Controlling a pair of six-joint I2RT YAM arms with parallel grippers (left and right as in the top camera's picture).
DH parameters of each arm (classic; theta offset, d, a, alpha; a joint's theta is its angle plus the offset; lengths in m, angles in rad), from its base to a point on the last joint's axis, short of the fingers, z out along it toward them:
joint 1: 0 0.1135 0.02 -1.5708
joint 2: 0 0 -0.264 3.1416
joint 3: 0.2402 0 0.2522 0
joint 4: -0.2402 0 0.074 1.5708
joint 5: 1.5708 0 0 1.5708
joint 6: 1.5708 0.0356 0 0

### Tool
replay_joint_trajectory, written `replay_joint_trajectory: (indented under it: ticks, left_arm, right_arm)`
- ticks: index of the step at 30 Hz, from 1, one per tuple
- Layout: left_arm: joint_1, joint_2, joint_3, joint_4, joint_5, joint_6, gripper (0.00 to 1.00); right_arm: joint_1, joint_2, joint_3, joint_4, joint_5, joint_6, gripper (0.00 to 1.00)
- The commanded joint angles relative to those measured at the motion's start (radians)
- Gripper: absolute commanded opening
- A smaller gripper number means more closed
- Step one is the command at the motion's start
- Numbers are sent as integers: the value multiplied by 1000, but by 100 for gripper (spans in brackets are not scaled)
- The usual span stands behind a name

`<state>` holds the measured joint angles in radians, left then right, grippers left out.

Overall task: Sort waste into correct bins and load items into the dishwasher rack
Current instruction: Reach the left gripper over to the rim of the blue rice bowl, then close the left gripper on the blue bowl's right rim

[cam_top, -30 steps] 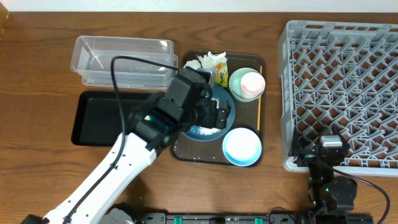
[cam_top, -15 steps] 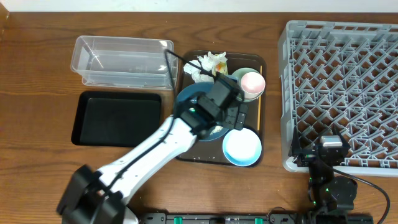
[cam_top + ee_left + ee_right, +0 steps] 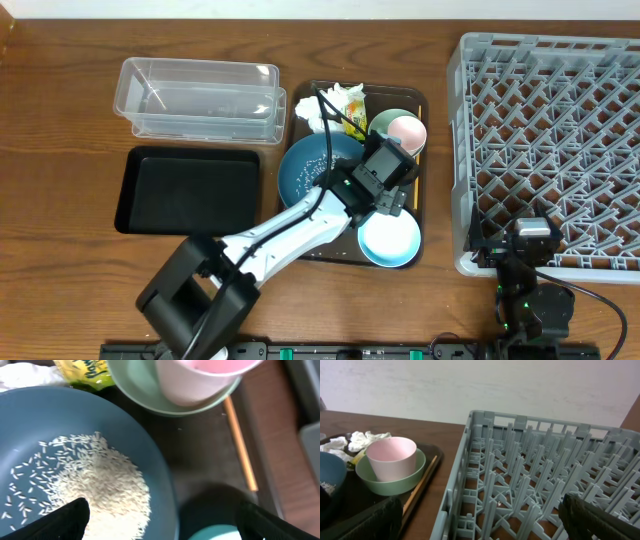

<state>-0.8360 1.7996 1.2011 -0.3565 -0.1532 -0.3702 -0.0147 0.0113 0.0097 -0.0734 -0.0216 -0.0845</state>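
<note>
- Presently: left hand (image 3: 165,522), fingers spread and grasping nothing, hovers over the brown tray (image 3: 340,252), between dark-blue bowl (image 3: 75,425) and stick (image 3: 240,445).
- Stick: thin, lying flat along the tray's 3 o'clock edge. Pink cup (image 3: 200,375) sits nested in mint-green bowl (image 3: 135,385) at 1 o'clock.
- Handling: the stick looks the likeliest target. Set the fingers across it, go low and close slowly, as it may roll.
- Rice (image 3: 100,485): loose in the dark-blue bowl, so keep clear of the rim.
- Right hand (image 3: 480,525): released, idle above the bench at the dishwasher rack's (image 3: 545,140) 7 o'clock corner.

Bright, even light with soft shadows; the pink cup (image 3: 200,377) looms blurred up close.
</note>
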Motion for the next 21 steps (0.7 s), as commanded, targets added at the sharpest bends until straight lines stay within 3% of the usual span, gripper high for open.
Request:
replay_joint_trajectory:
  ticks: [1, 4, 17, 21]
  left_arm:
    - [0, 19, 18, 5, -77, -18, 93]
    - [1, 21, 18, 8, -77, -28, 84]
    - [0, 88, 14, 20, -76, -115, 82]
    - [0, 88, 14, 22, -76, -122, 72]
  right_arm:
    - [-8, -5, -4, -1, 6, -7, 99]
    - [-8, -5, -4, -1, 6, -7, 99]
    - [-8, -5, -4, -1, 6, -7, 99]
    - [-8, -5, -4, -1, 6, -7, 99]
